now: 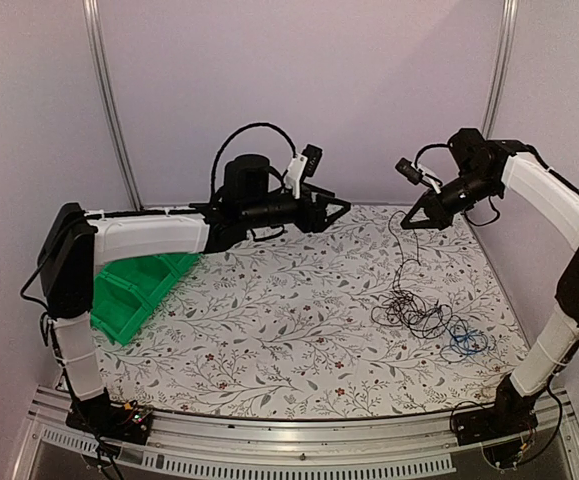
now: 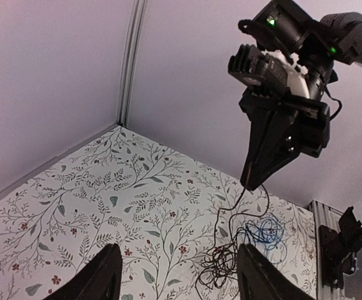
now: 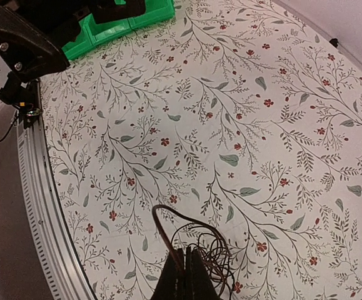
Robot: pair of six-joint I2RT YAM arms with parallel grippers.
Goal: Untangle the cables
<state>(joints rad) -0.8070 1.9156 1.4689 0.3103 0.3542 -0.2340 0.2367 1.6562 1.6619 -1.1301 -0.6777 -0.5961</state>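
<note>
The cables (image 1: 417,308) lie as a dark tangle on the right part of the flowered table, with a bright blue cable (image 1: 464,340) coiled at its near-right side. My right gripper (image 1: 407,224) hangs high over the back right, shut on one dark brown cable (image 3: 160,226) that trails down to the tangle (image 3: 215,250). In the left wrist view this strand (image 2: 234,206) drops from the right gripper (image 2: 251,181) to the pile (image 2: 227,265) beside the blue cable (image 2: 265,231). My left gripper (image 1: 337,213) is raised at the back centre, open and holding nothing, its fingers (image 2: 109,275) set wide apart.
A green bin (image 1: 134,290) stands at the left edge under the left arm, also visible in the right wrist view as the green bin (image 3: 121,25). An aluminium rail (image 1: 299,440) runs along the near edge. Pale walls close off the back and sides.
</note>
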